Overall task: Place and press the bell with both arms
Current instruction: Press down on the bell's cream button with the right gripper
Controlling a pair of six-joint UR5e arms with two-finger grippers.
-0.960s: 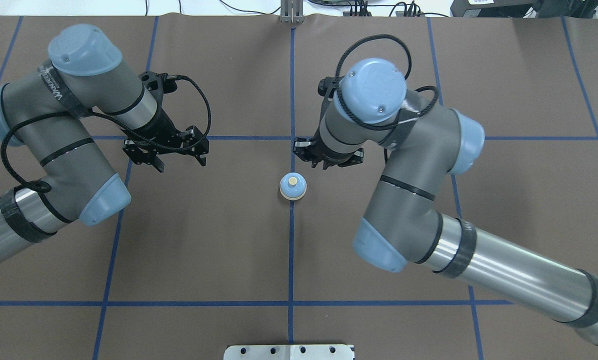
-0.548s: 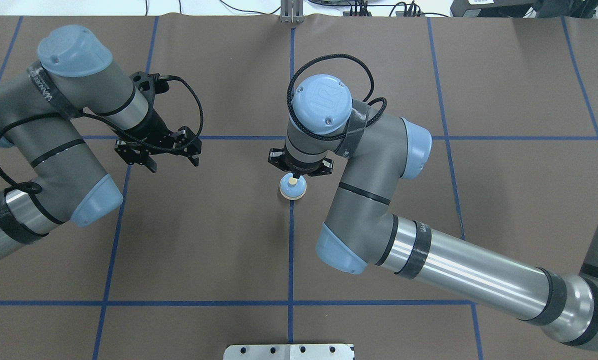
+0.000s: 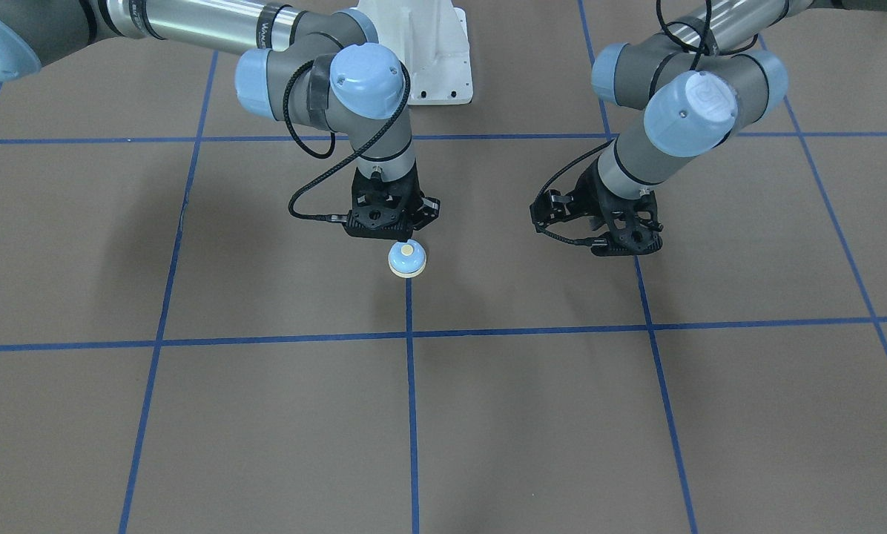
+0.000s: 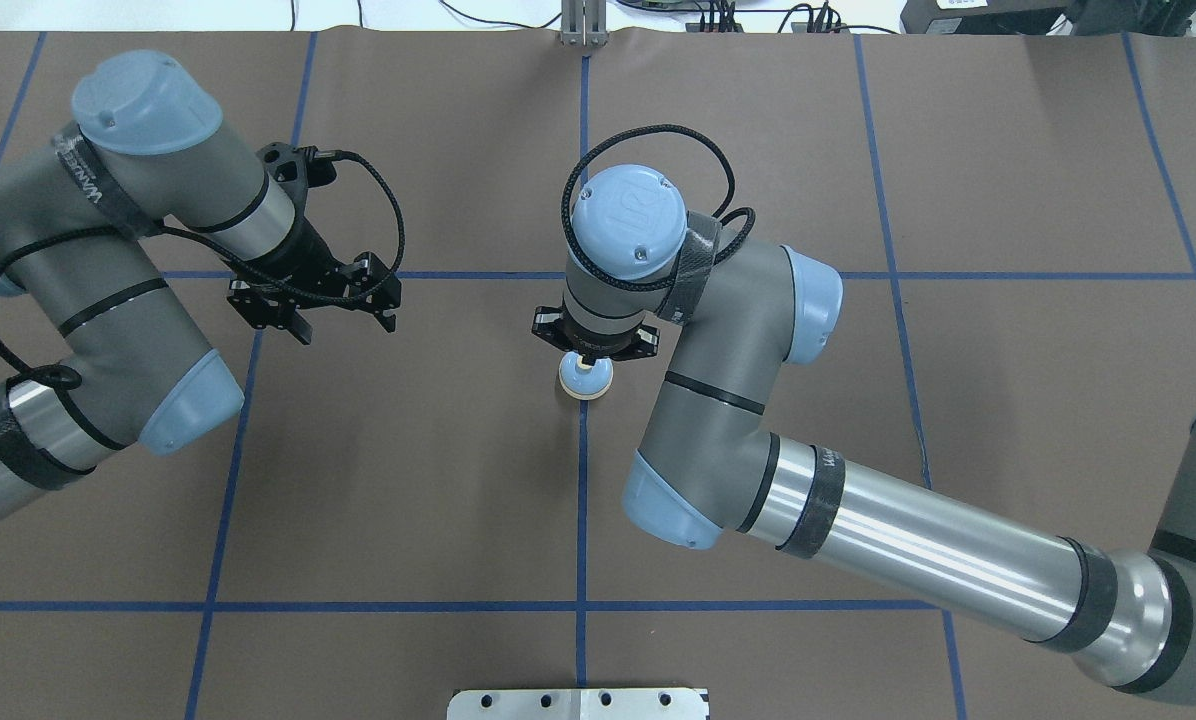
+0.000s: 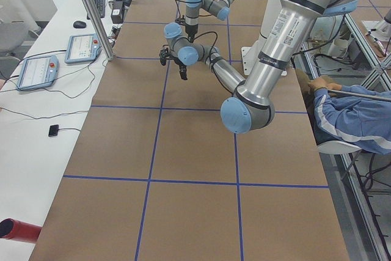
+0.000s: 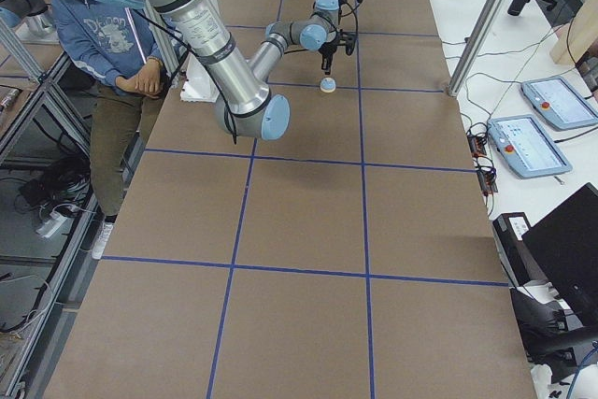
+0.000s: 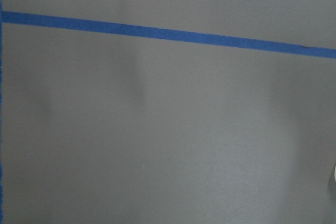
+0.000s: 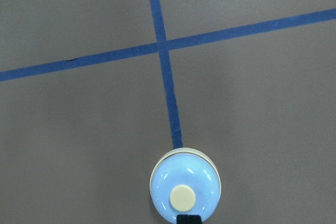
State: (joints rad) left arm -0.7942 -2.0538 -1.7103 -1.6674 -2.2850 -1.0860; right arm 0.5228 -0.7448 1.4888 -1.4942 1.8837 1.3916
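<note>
Bell point(image 4: 586, 382) stood upright on the brown table mat point(image 4: 408, 480), seated on the centre blue tape line point(image 4: 582, 500) just on the robot's side of the tape crossing, with its cream button point(image 8: 182, 197) facing straight up. Being round, it presented no long axis in plan; the only working direction was vertical, down through the button.

Right gripper point(image 8: 189, 219) hung directly over the bell, pointing downward. Its fingertips were drawn together into a single narrow black tip with nothing held between them. In the right wrist view that tip sat over the rim of the blue dome, just short of the button and in line with it. Contact with the dome could not be confirmed from any view.

Left gripper point(image 4: 344, 323) stood well apart from the bell, out to the robot's left near the adjoining tape crossing, its fingers spread wide and empty. Its wrist camera showed only mat and tape.

Assessment: the bell appeared already placed, with pressing as the step in hand. The right arm was clearly the nearer. The press seemed to require a slight shift to centre the tip on the button, then a straight descent.
</note>
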